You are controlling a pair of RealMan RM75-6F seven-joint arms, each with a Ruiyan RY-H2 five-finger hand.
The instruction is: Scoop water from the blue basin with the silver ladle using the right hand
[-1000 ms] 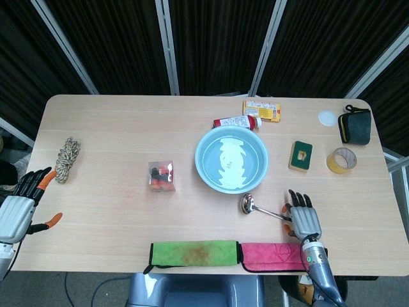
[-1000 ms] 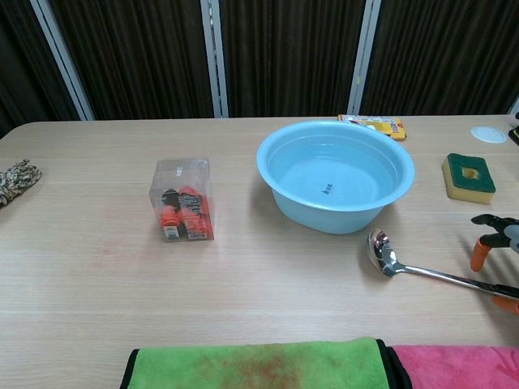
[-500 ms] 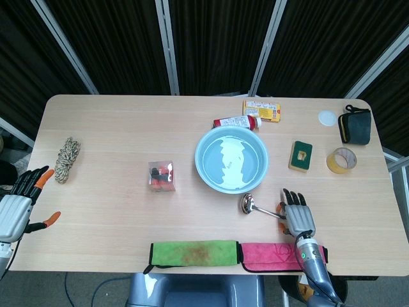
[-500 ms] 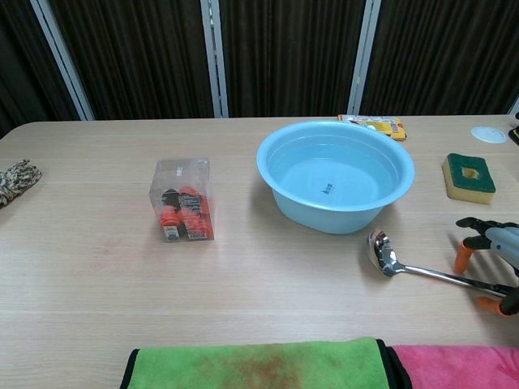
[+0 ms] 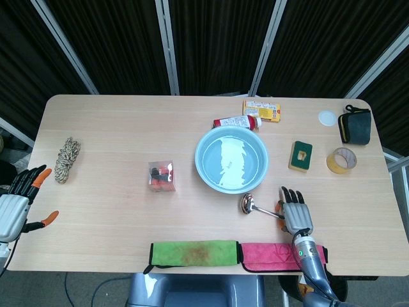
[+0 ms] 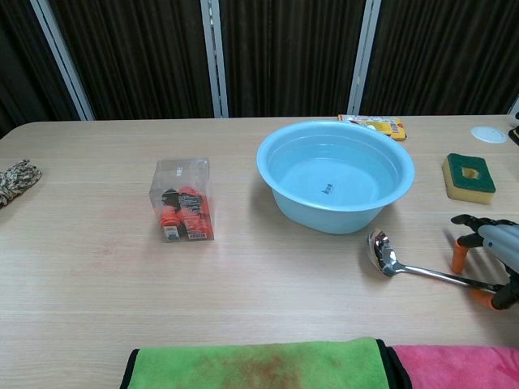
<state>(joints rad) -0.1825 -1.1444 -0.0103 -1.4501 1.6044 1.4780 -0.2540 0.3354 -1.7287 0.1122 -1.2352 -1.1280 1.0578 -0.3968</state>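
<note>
The silver ladle (image 5: 257, 207) lies flat on the bench (image 5: 115, 147), its bowl just in front of the blue basin (image 5: 231, 158) and its handle running out to the right, where the far end passes under the right hand (image 5: 295, 216). That hand is over the handle's end with fingers spread and extended, orange-tipped fingers (image 6: 459, 258) coming down on either side of the handle, and it has not closed on it. The left hand (image 5: 18, 203) hangs open off the bench's left edge, holding nothing, well apart from the ladle.
</note>
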